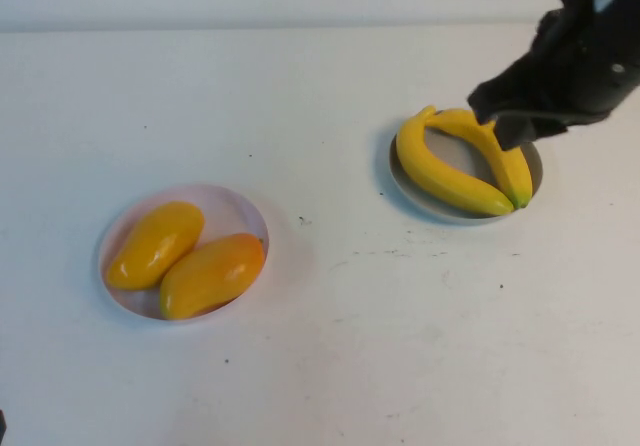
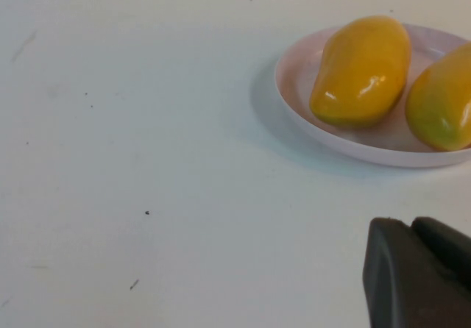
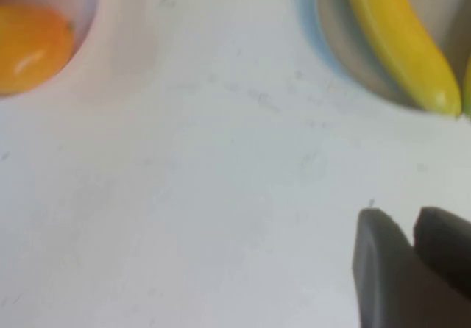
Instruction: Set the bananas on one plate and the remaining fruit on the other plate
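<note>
Overhead view: two bananas [image 1: 455,161] lie curved side by side on the grey-blue plate [image 1: 404,186] at the table's right, their greenish tips meeting at the near-right rim; two mangoes [image 1: 185,258] — one yellow, one orange-blushed — rest touching each other on the pale pink plate [image 1: 240,206] at the left. The right gripper [image 1: 503,116] hangs over the far-right edge of the grey-blue plate, high above the bananas; here its two dark fingertips show. The right wrist view shows them too: the right gripper's [image 3: 412,229] two dark fingers stand nearly together with only a thin gap, holding nothing, over the white table [image 3: 206,195]. The left gripper [image 2: 412,229], outside the overhead view, shows only in the left wrist view — fingers pressed closed and empty, near the pink plate.
</note>
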Robot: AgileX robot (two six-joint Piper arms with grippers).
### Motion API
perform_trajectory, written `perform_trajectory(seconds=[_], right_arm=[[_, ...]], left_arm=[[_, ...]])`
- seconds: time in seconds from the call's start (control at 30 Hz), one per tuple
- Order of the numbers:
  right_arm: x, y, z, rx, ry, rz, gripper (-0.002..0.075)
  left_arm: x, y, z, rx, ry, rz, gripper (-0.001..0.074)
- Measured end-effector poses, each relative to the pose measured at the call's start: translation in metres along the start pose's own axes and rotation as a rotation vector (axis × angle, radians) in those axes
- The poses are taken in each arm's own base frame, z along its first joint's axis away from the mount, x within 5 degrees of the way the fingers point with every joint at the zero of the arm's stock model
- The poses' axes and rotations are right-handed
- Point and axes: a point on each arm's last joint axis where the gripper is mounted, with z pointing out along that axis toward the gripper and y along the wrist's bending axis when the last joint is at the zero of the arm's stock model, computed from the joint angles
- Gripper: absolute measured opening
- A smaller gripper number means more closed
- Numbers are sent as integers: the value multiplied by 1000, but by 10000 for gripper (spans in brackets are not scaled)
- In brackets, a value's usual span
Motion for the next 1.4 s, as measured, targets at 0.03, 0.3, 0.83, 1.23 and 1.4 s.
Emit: perform_trajectory(seconds=[0.03, 0.3, 0.83, 1.23, 1.4], right_arm=[[9, 0, -9, -8, -5, 2, 68], [103, 0, -61, -57, -34, 11, -10], [197, -23, -21, -15, -323, 58, -15], [313, -59, 43, 234, -912, 297, -15], [327, -59, 39, 308, -1038, 286, -15]], left_arm=[[0, 0, 0, 0, 0, 0, 1], [0, 0, 0, 0, 0, 0, 1], [0, 0, 0, 0, 0, 0, 1], [0, 0, 0, 0, 0, 0, 1], [0, 0, 0, 0, 0, 0, 1]])
